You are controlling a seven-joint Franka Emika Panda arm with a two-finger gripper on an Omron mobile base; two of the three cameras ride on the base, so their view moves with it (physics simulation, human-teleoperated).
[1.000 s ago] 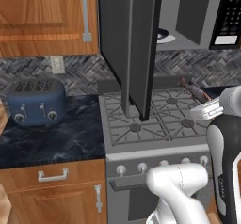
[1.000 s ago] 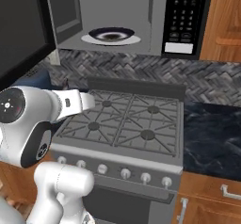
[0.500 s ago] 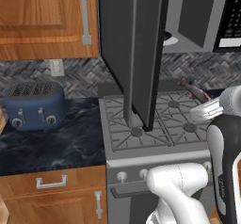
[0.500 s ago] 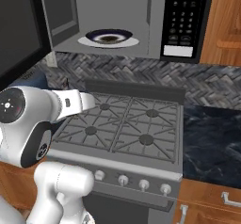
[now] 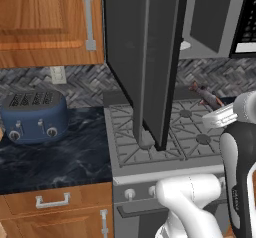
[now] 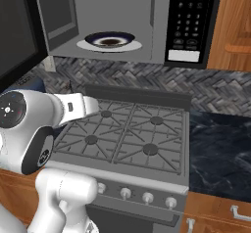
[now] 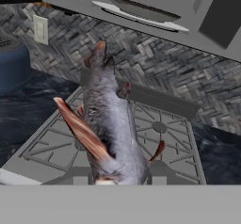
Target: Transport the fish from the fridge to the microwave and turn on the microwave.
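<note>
The grey-brown fish (image 7: pixel 110 124) with its pinkish fins stands up from the bottom of the hand view, and my gripper (image 7: pixel 117 178) is shut on it, the tips hidden under its body. In the left base view the fish (image 5: pixel 202 92) hangs over the back of the stove, held by the gripper (image 5: pixel 216 102). The microwave (image 6: pixel 122 11) sits above the stove with its door (image 5: pixel 150 57) swung wide open. Inside lies a round plate (image 6: pixel 112 41). Its black control panel (image 6: pixel 188 21) is on the right. The fridge is out of view.
A gas stove (image 6: pixel 127 139) with grey grates lies below the fish. A blue toaster (image 5: pixel 32 114) stands on the dark marble counter (image 5: pixel 55 157) to the left. Wooden cupboards (image 5: pixel 45 22) hang beside the microwave. The open door hangs well above the burners.
The whole picture has shifted a little as the base moved, and the microwave and stove look nearer. The arm holds the same pose with the fish still gripped.
</note>
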